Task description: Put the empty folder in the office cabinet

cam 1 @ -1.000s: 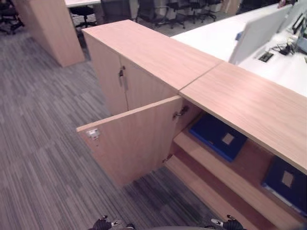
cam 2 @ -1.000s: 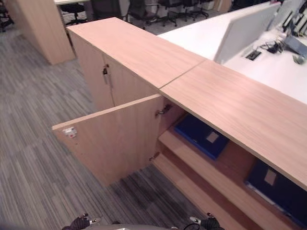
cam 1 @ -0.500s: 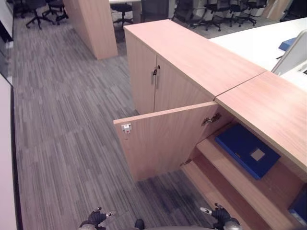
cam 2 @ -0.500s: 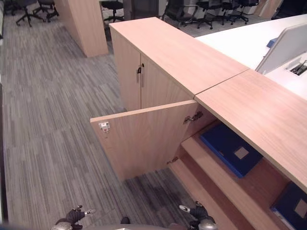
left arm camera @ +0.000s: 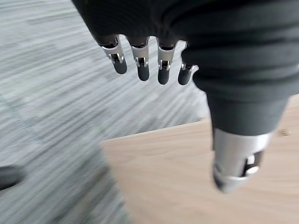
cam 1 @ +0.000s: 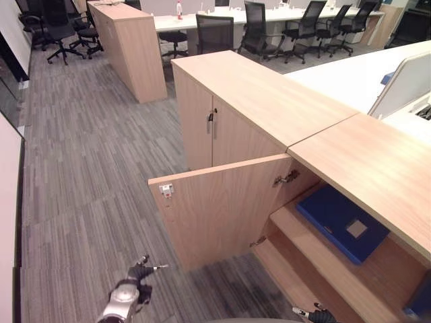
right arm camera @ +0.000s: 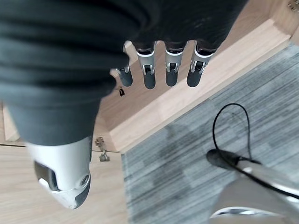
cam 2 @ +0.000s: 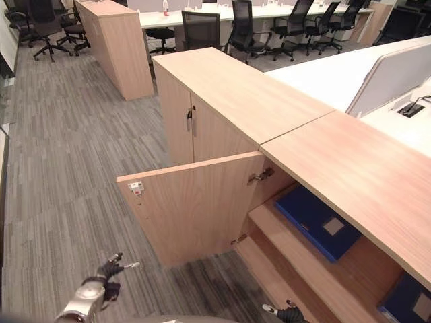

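While both hands hang low and hold nothing, the open office cabinet (cam 1: 377,168) stands ahead and to the right, its door (cam 1: 222,208) swung out toward the robot with a small latch plate near the free corner. Inside, two wooden shelves step down toward the floor. One blue folder (cam 1: 342,221) lies flat on the upper shelf, a pale label on its cover, and the corner of a second blue folder (cam 2: 411,304) shows at the far right of the same shelf. That makes two folders, both already inside the cabinet and neither touched by a hand.

To the left of the open unit a second cabinet (cam 1: 256,94) joins it top to top; its two doors are shut, with a pair of slim metal handles (cam 1: 210,122) at the seam. A third, separate wooden cabinet (cam 1: 131,47) stands farther back on the grey striped carpet (cam 1: 81,168).

The left hand (cam 1: 138,276) is raised a little above the carpet in front of the open door, well apart from it; in its wrist view the fingers (left arm camera: 142,65) hang straight and slightly spread, with the door's wood surface beyond them. The right hand (cam 2: 289,312) shows at the bottom edge near the lowest shelf; its wrist view shows the fingers (right arm camera: 172,70) straight and relaxed above the cabinet's base board and carpet.

Behind the cabinets runs a white desk (cam 1: 337,74) with a pale divider panel (cam 1: 404,84). At least six black office chairs (cam 1: 262,30) stand around a long table at the back.
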Tool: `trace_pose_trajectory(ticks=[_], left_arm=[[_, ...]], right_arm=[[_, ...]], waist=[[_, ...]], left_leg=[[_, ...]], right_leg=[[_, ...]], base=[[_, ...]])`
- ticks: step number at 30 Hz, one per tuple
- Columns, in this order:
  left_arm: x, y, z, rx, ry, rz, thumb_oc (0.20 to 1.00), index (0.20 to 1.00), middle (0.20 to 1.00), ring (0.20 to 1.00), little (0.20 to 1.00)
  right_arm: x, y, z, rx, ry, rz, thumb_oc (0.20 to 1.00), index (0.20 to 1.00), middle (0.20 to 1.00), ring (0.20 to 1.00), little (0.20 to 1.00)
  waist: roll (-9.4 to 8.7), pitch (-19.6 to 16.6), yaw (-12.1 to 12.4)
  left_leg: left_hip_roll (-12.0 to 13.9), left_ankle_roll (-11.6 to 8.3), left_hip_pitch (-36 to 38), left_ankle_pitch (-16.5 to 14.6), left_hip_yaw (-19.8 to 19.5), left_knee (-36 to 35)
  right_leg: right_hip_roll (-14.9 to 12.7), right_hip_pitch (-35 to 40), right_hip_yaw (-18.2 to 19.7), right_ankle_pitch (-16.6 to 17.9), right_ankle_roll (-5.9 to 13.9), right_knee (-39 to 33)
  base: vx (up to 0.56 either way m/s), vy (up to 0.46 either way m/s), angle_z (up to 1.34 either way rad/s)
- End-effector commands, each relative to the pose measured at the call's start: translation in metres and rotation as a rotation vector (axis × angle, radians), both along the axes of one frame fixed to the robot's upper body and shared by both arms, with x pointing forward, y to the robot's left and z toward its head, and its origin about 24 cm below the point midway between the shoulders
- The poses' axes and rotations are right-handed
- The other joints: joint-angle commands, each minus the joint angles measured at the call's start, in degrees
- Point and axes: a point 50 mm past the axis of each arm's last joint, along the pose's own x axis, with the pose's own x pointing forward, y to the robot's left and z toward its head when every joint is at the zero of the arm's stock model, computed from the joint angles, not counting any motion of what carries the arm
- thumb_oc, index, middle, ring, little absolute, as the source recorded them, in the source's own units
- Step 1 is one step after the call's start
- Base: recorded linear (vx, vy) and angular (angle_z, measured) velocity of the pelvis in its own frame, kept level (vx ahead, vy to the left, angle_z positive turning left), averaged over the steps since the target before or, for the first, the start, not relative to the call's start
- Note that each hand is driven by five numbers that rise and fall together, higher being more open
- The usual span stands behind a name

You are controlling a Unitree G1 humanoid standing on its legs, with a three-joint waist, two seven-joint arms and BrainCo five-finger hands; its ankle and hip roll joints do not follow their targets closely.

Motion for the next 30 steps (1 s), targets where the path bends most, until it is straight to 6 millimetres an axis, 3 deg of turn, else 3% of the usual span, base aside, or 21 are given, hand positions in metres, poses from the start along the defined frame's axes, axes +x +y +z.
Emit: trace_pose_trajectory(ticks=[1,7,16,23,30], left_arm=[[0.049,0.017,0.043,0.043,-0.215,-0.02,1.0,1.0,1.0,1.0,1.0],[0.088,0.021,0.087,0.097,-0.358,-0.121,1.0,1.0,1.0,1.0,1.0],[0.122,0.009,0.128,0.136,-0.471,-0.259,1.0,1.0,1.0,1.0,1.0],[0.132,-0.023,0.144,0.087,-0.532,-0.421,1.0,1.0,1.0,1.0,1.0],[0.12,-0.056,0.127,-0.026,-0.498,-0.531,1.0,1.0,1.0,1.0,1.0]], right_arm=[[0.008,-0.005,0.003,-0.015,-0.016,0.055,1.0,1.0,1.0,1.0,1.0],[0.005,-0.004,0.002,0.005,-0.006,0.078,1.0,1.0,1.0,1.0,1.0],[0.006,-0.008,0.003,0.007,0.001,0.074,1.0,1.0,1.0,1.0,1.0],[0.0,-0.01,0.002,0.003,0.041,0.071,1.0,1.0,1.0,1.0,1.0],[0.0,-0.01,0.001,0.002,0.059,0.085,1.0,1.0,1.0,1.0,1.0]], waist=[[0.72,-0.06,0.61],[0.94,-0.41,-0.15],[1.12,-0.31,-1.19],[1.05,0.17,-1.33],[0.98,0.55,-1.2]], left_leg=[[1.33,-3.05,0.84,-2.24,3.59,0.67],[1.64,-3.24,1.43,-2.25,3.89,0.67],[1.93,-3.28,1.74,-2.28,4.75,0.67],[1.91,-3.09,1.09,-2.21,4.89,0.67],[1.89,-2.84,1.12,-2.49,4.85,0.67]], right_leg=[[-0.78,-2.03,-0.61,-1.31,3.78,3.88],[-0.76,-2.07,-0.55,-1.43,3.87,4.62],[-0.92,-3.01,-0.21,-1.13,4.3,5.56],[-1.06,-4.02,-0.03,-0.9,4.59,6.03],[-1.17,-4.18,0.23,-1.1,4.52,6.45]], base=[[0.0,0.0,0.0],[0.0,0.0,0.0],[0.01,0.0,-0.03],[0.0,0.005,-0.02],[0.0,0.0,0.0]])
